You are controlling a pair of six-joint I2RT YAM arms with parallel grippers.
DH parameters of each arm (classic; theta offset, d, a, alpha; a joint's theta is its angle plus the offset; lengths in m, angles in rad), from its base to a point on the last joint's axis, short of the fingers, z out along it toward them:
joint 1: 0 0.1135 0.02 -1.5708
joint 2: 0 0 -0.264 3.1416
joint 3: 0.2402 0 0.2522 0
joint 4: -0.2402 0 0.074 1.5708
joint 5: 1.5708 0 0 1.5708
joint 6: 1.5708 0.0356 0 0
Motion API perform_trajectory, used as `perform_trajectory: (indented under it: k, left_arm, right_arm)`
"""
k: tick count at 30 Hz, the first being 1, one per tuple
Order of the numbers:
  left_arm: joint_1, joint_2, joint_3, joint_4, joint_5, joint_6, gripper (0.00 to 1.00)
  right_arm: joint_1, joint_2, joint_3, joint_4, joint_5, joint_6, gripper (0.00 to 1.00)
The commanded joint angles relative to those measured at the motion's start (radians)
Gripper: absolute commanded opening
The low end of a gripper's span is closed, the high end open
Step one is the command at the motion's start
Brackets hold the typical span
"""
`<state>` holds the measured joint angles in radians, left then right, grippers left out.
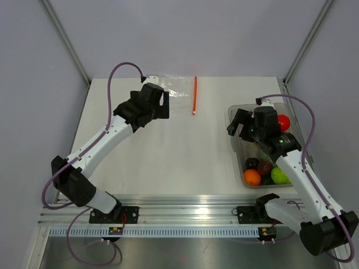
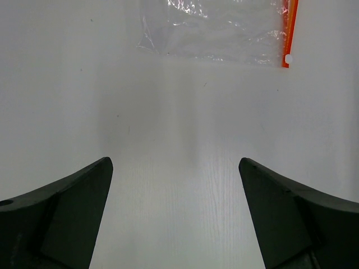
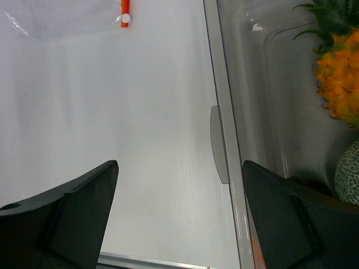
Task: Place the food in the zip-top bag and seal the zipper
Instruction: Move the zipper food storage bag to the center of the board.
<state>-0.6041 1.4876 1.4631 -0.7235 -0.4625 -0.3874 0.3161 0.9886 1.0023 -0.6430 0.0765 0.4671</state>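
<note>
Down at the near end of the clear bin [image 1: 242,178] sit an orange piece [image 1: 252,177], a green piece [image 1: 279,175] and a dark purple piece [image 1: 252,163]. Over the bin's left wall hovers the right gripper [image 3: 179,168], jaws spread wide, holding nothing. Deeper in the bin lie the pineapple [image 3: 336,84] and a red piece [image 1: 284,122]. Well left of the bin, the left gripper [image 2: 175,162] is gaping and empty too. Farthest out, left of the bin, the zip-top bag [image 1: 175,89] lies flat, its zipper [image 1: 195,95] on the bin-facing edge.

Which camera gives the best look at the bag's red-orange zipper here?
The top external view: the whole zipper shows, running straight along the mouth of the zip-top bag, unobstructed. The left wrist view shows only its near end with the white slider, cropped at the top. The right wrist view catches just that tip.
</note>
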Motion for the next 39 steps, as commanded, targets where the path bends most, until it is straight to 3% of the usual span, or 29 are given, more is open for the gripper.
perform_trajectory:
  k: [1, 6, 14, 18, 22, 26, 33, 39]
  left_arm:
    - [-0.005, -0.008, 0.029, 0.093, -0.059, 0.09, 0.99]
    - [-0.005, 0.092, 0.132, 0.084, -0.038, 0.097, 0.99]
    - [-0.013, 0.512, 0.65, -0.065, 0.035, 0.143, 0.96]
    - [-0.025, 0.672, 0.804, -0.036, 0.071, 0.148, 0.96]
    - [-0.043, 0.763, 0.798, 0.122, 0.056, 0.209, 0.89]
    - [-0.057, 0.847, 0.807, 0.26, 0.015, 0.262, 0.89]
    - [-0.057, 1.002, 0.908, 0.202, 0.007, 0.268, 0.9]
    - [-0.057, 1.06, 0.905, 0.159, 0.022, 0.239, 0.82]
  right_arm:
    - [0.001, 0.065, 0.053, 0.094, -0.041, 0.024, 0.99]
    - [0.001, 0.171, 0.113, 0.115, -0.043, 0.034, 0.99]
    - [0.001, 0.15, 0.085, 0.085, 0.086, 0.041, 1.0]
    - [0.003, 0.119, 0.075, 0.028, 0.131, 0.041, 0.99]
    - [0.001, 0.05, 0.018, 0.02, 0.131, 0.07, 0.99]
    - [0.003, -0.02, -0.028, 0.013, 0.126, 0.108, 0.99]
    - [0.003, -0.022, -0.053, -0.026, 0.16, 0.12, 0.99]
    - [0.003, -0.024, -0.054, -0.012, 0.147, 0.107, 0.99]
